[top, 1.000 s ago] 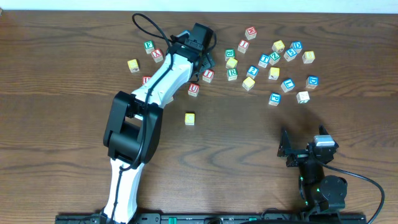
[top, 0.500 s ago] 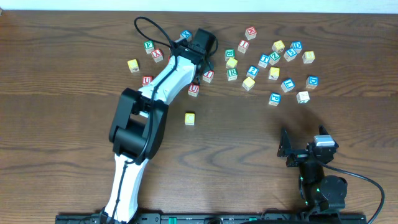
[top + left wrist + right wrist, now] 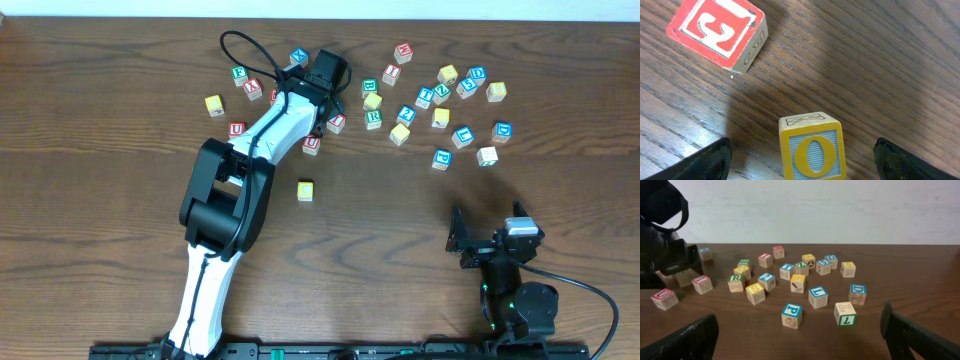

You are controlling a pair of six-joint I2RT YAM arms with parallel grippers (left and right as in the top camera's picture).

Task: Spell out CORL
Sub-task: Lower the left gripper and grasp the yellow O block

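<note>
A cube showing a yellow O on blue stripes is sitting bottom centre in the left wrist view, between the spread fingers of the left gripper, touching neither. The right gripper is gaping too, over the dark wood-grain table, facing a white wall.

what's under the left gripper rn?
A yellow O cube sits on the table between the open left gripper's fingers, untouched. A red-lettered cube lies beyond. Overhead, the arm hides it.
</note>
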